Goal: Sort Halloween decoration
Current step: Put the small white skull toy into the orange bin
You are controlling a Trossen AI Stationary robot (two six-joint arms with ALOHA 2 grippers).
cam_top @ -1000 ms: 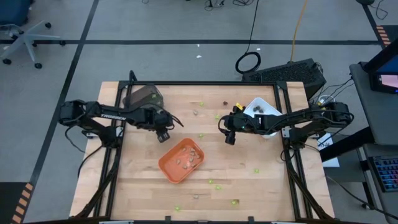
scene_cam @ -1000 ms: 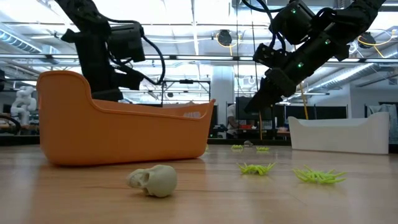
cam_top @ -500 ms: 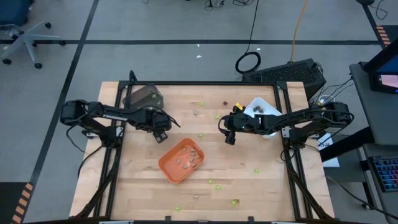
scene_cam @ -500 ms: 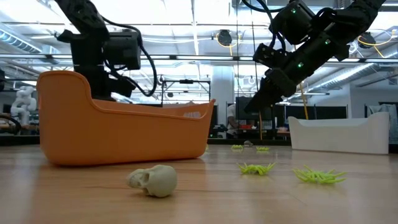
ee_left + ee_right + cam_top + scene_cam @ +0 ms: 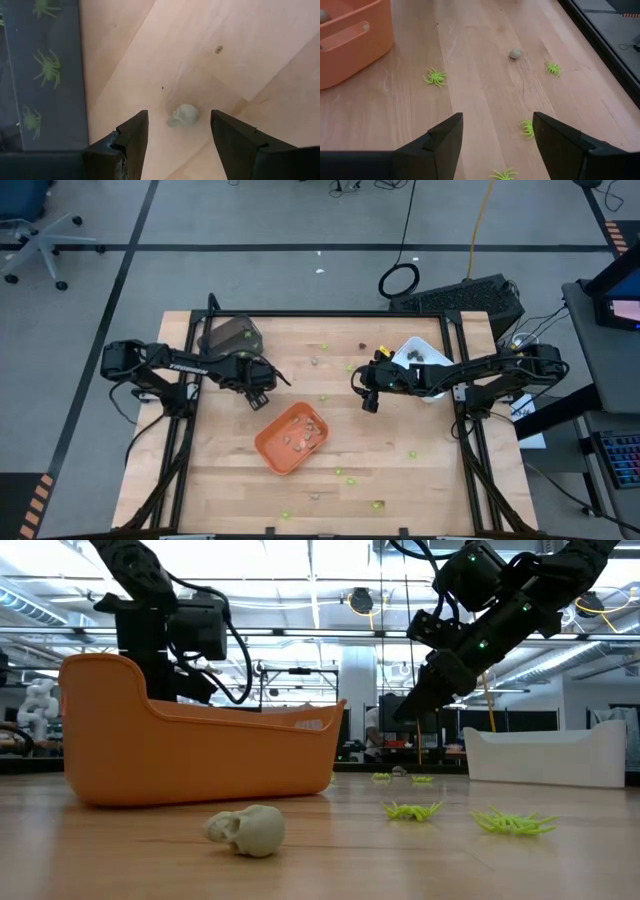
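Hovering with jaws wide and empty, the left gripper (image 5: 177, 137) frames a tan skull (image 5: 184, 115) near the table's (image 5: 440, 480) left edge. It looks light, hard and roly; pinch its rounded sides. The right gripper (image 5: 495, 137), open, holds nothing.

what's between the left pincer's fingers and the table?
A small tan-grey skull on the bare wood table, lined up in the open left pincer. Nothing else lies in that gap. The left wrist view shows it.
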